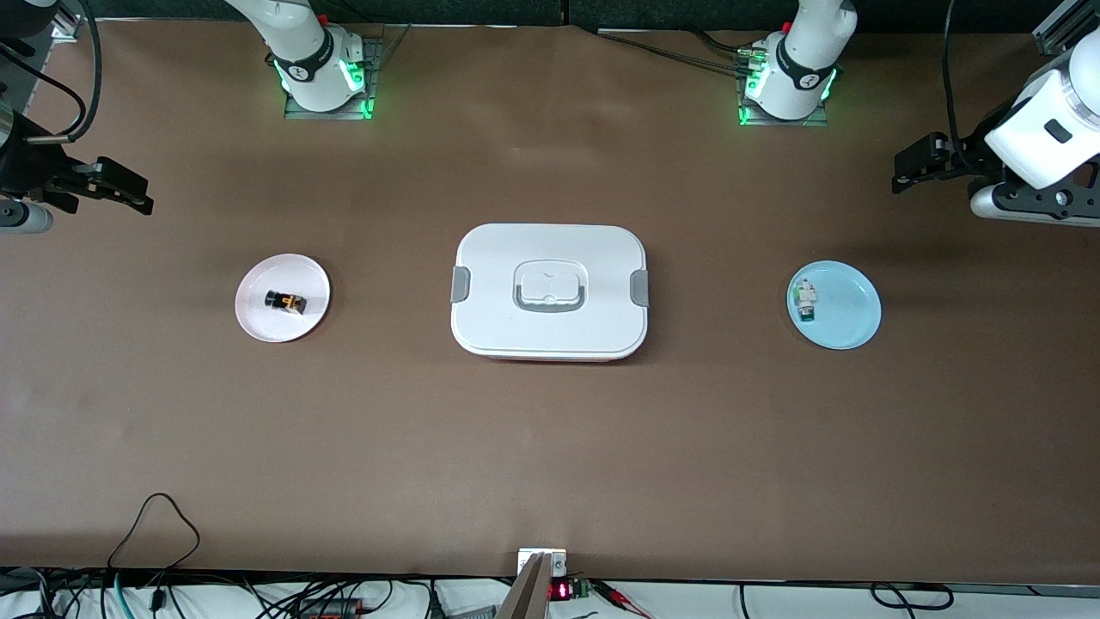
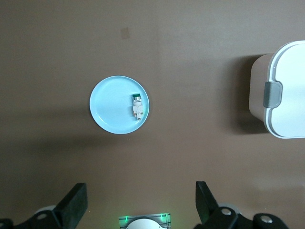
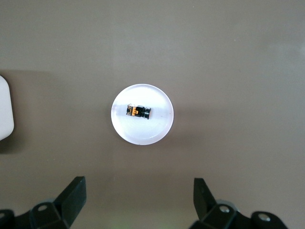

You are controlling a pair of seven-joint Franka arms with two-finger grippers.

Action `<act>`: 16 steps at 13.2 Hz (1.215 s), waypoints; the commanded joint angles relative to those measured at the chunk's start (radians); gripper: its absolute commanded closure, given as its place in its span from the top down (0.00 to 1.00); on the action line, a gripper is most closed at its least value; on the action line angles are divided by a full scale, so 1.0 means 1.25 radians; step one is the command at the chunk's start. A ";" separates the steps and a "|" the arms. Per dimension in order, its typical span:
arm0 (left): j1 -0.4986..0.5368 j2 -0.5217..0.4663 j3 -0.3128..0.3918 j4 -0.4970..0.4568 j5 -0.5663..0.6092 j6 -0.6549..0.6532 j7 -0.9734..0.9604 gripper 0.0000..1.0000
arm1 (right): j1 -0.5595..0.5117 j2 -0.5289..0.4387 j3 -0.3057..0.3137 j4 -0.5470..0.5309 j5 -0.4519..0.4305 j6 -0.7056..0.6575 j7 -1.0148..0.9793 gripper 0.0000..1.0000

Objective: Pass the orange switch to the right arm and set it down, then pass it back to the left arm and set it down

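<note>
The orange switch, a small black block with orange markings, lies on a pale pink plate toward the right arm's end of the table. The white box stands in the middle of the table, lid on. My right gripper hangs open and empty high above the table near that plate. My left gripper hangs open and empty at the left arm's end, high over the table by a blue plate.
A light blue plate toward the left arm's end holds a small white-and-green component. Both arm bases stand along the table's edge farthest from the front camera. Cables lie along the nearest edge.
</note>
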State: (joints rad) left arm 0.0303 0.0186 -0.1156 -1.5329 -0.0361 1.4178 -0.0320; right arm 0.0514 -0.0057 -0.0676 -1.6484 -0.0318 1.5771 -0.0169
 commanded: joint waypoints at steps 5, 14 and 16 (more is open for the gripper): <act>0.006 0.007 -0.002 0.020 0.001 -0.011 0.005 1.00 | 0.003 -0.003 -0.001 0.019 0.007 -0.048 0.000 1.00; 0.008 0.007 -0.002 0.020 0.001 -0.010 0.015 1.00 | 0.004 -0.015 -0.001 0.003 0.007 -0.047 0.004 1.00; 0.004 0.008 -0.002 0.020 -0.001 -0.009 0.015 1.00 | 0.003 -0.035 -0.002 -0.024 0.007 -0.027 0.005 1.00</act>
State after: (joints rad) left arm 0.0337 0.0189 -0.1154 -1.5329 -0.0361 1.4178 -0.0302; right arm 0.0538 -0.0117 -0.0676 -1.6433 -0.0316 1.5317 -0.0169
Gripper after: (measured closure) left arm 0.000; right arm 0.000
